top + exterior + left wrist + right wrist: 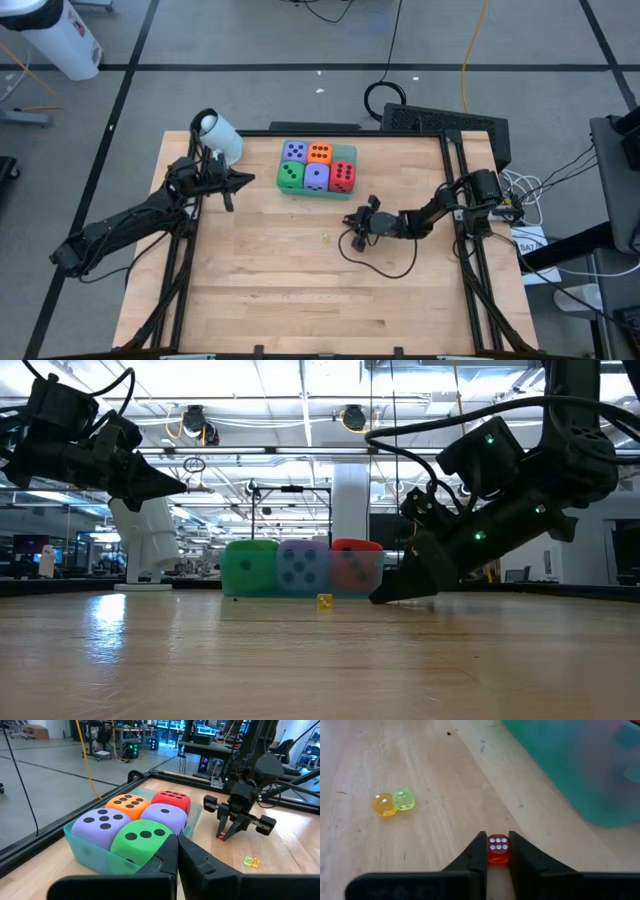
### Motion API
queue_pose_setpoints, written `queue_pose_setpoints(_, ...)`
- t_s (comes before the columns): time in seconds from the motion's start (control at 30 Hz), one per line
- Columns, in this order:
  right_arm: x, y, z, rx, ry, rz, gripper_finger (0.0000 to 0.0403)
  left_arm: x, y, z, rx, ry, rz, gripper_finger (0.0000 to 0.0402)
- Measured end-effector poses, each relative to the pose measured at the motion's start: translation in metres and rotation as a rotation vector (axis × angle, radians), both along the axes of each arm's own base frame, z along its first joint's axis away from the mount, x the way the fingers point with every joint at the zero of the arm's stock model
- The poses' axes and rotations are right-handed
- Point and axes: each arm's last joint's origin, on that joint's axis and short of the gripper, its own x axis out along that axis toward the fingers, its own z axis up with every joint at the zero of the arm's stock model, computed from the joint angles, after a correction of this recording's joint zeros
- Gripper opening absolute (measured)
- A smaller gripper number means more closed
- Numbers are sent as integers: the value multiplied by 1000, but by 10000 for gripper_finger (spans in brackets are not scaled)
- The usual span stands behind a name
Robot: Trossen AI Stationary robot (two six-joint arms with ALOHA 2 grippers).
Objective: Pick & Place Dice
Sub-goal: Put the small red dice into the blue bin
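Observation:
Five big soft dice sit in a teal tray (346, 150) at the far middle of the table: two purple (295, 151), orange (320, 152), green (290, 175) and red (342, 175). A small clear red die (498, 849) sits between the fingertips of my right gripper (497, 840), which is shut on it just in front of the tray's near right corner (358, 222). A small yellow die (384, 804) and a small green die (403, 799) lie side by side on the wood nearby. My left gripper (176, 841) hangs shut and bare left of the tray (230, 192). My right gripper pinches the small red die by two opposite sides (491, 851), between the free ends of its two fingers. The fingers slant down from the table's right side. The die's six-pip face shows between them, down at the table top; I cannot tell whether it is lifted clear.
The tray's teal wall (580, 775) stands close beyond the right gripper. A white cylinder (218, 135) stands at the table's far left corner. A black cable (385, 265) loops on the wood under the right arm. Bare wood lies toward the near edge.

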Motion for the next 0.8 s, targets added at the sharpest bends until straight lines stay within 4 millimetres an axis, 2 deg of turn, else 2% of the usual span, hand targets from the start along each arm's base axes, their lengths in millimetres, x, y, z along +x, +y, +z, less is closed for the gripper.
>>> queue_pose_setpoints(0.23, 2, 1, 13, 34, -56, 85, 42, 0, 0, 0, 0, 0, 1, 8)
queue_pose_setpoints(0.4, 4, 0, 39, 3, -57, 73, 63, 0, 1, 0, 6, -2, 25, 8)
queue_pose_setpoints(0.5, 10, -1, 63, -51, -43, 96, 55, 0, 1, 0, 7, 0, 44, 8)
queue_pose_setpoints(0.63, 22, -14, 105, -153, -43, 56, 43, 0, 2, 2, 17, -10, 54, 8)
queue_pose_setpoints(0.73, 28, -35, 136, -229, -54, -15, 46, 0, 2, 2, 19, -12, 52, 8)
queue_pose_setpoints(0.8, 30, -57, 154, -246, -70, -82, 56, 0, 2, 2, 23, -11, 54, 8)
